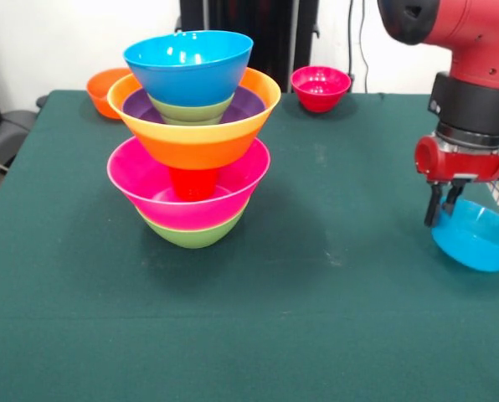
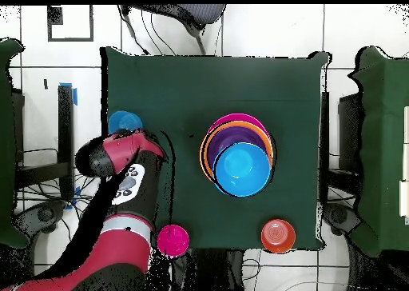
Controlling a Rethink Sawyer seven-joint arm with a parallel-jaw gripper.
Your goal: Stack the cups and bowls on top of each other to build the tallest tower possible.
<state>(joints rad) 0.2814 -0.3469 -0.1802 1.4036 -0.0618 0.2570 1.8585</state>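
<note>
The tower [image 1: 192, 138] stands left of the table's middle: a green bowl [image 1: 192, 234] lowest, a pink bowl [image 1: 149, 180], the red cup [image 1: 191, 182], a wide orange bowl [image 1: 198, 138], purple, green, and a blue bowl [image 1: 188, 63] on top. From above the tower [image 2: 237, 153] shows its blue top inside the purple and pink rims. At the right table edge my gripper [image 1: 444, 205] points down, its fingers shut on the left rim of a small blue bowl [image 1: 477, 236], which hangs tilted. In the overhead view the arm hides the gripper; the small blue bowl [image 2: 124, 122] shows beside it.
A small orange bowl [image 1: 105, 88] sits at the far left corner and a small red-pink bowl [image 1: 320, 86] at the far edge right of the tower. Overhead they are the orange bowl [image 2: 277, 235] and the red-pink bowl [image 2: 172, 240]. The table is covered in green cloth [image 1: 316, 318].
</note>
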